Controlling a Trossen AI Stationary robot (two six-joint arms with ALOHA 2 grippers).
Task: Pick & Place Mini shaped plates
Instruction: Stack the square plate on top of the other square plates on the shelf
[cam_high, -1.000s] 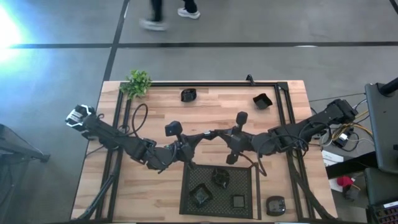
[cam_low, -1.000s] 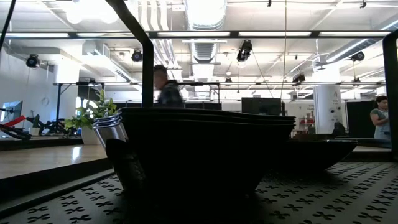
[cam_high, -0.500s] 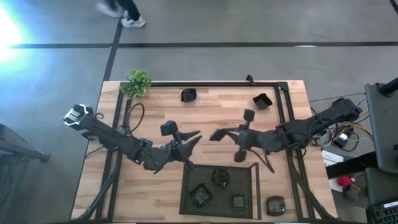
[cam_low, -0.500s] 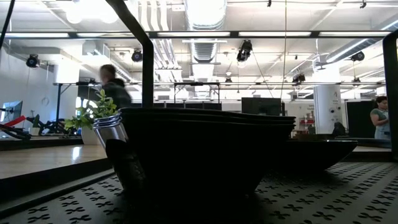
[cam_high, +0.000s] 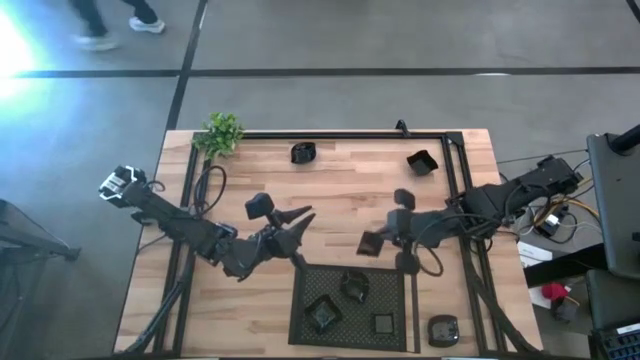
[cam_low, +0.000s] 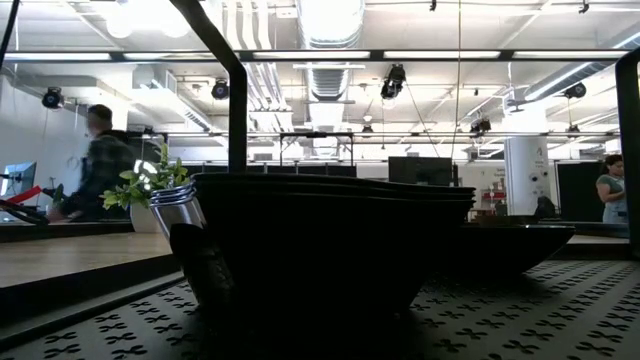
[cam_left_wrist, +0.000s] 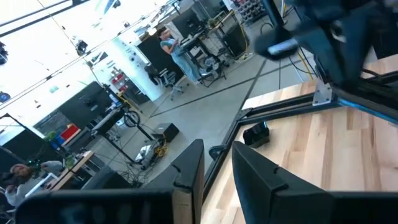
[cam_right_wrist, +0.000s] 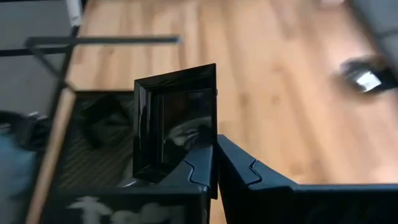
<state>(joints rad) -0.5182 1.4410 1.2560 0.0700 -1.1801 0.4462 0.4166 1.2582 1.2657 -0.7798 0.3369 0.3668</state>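
Right wrist view shows a glossy black square mini plate (cam_right_wrist: 176, 121) standing on edge, pinched between the right end effector's (cam_right_wrist: 214, 163) closed fingers above the pale wooden counter (cam_high: 340, 185), just beside the black mesh tray (cam_high: 400, 320) holding three more plates (cam_high: 352, 285). The left end effector (cam_high: 298, 216) hovers nearby, fingers spread and empty. Two plates (cam_high: 421, 161) rest near the far rail.
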